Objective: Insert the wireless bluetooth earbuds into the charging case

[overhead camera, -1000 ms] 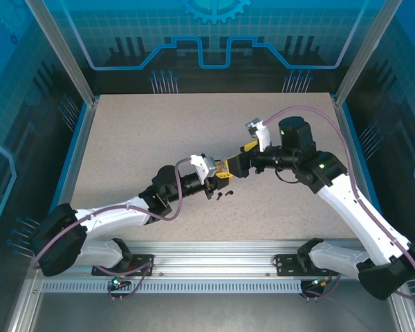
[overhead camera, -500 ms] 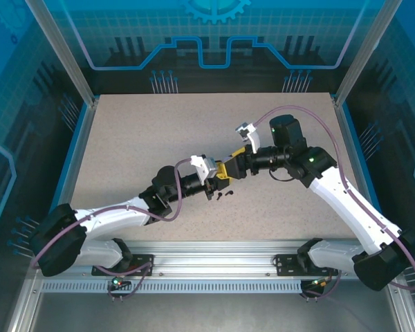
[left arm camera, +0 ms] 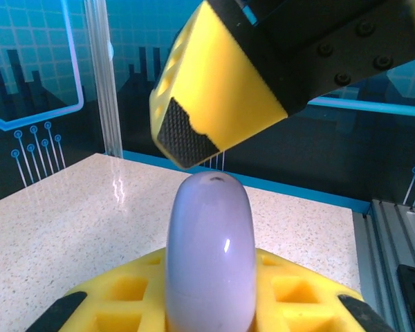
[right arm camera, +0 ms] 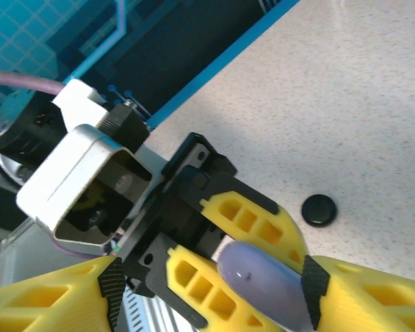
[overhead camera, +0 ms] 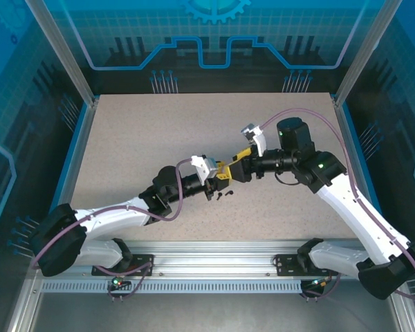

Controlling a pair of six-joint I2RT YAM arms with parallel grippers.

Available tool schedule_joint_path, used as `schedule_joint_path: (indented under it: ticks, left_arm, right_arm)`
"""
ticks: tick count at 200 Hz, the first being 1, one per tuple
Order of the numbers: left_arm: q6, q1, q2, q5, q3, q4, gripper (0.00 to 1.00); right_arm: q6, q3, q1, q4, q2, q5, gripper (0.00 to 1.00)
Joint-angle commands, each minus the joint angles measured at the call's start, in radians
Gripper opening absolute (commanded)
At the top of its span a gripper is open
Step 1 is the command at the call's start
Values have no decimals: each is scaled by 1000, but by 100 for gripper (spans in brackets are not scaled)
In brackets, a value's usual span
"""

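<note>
Firmly clenched, the left fingers (left arm camera: 117, 290) grasp the lavender charging case (left arm camera: 211, 256) by its lower half, so that it stands upright between them with its rounded top free. In the right wrist view the same case (right arm camera: 263, 280) lies between the two yellow left fingers (right arm camera: 242, 221), its free end pointing toward the camera.

The right fingers (right arm camera: 41, 304) are spread apart around that free end. One black pad (right arm camera: 306, 290) sits right against the case, though I cannot tell whether it touches. The other pad (right arm camera: 113, 294) stands well clear of it. From the left wrist, one right finger (left arm camera: 214, 76) hangs just above the top of the case.

Outward from there, the left gripper (overhead camera: 223, 171) and the right gripper (overhead camera: 239, 163) meet tip to tip above the middle of the worktop (overhead camera: 138, 138). Tiny black earbuds (overhead camera: 222, 196) lie on the worktop just beside and below the left gripper, apart from both sets of fingers. One round black disc (right arm camera: 319, 209) also shows in the right wrist view, beyond the case. The white wrist camera (right arm camera: 90, 180) of the left arm sits behind its fingers.
</note>
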Motion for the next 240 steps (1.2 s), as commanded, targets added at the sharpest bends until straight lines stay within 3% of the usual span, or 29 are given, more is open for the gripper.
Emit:
schedule_joint_path:
  ticks: [1,26,39,50,95,145,187,240]
  left_arm:
    - [-13,0,-39,-49,-2,-34,1]
    - [-48,10,-47,-87,17,-142,1]
    - [-104,34,-48,-82,20,-183,1]
    - [-165,67,-50,-73,15,-211,1]
    - [-408,260,-13,1,32,-405,0]
    - [-562,419,193,105,183,-674,0]
    - [-602,438,419,198,357,-803,0]
    - [-638,429,596,258,448,-830,5]
  right_arm:
    - [-17,17,-12,-79,-40,181,74]
    - [26,-22,-48,-122,-93,444,90]
    - [60,-64,-108,-136,-125,501,96]
    - [84,-104,-170,-136,-150,501,100]
    - [146,-285,-358,-46,-248,363,100]
    - [159,-324,-400,-44,-226,298,100]
    - [173,-354,-403,-37,-211,270,100]
    - [165,-368,-407,-52,-227,282,100]
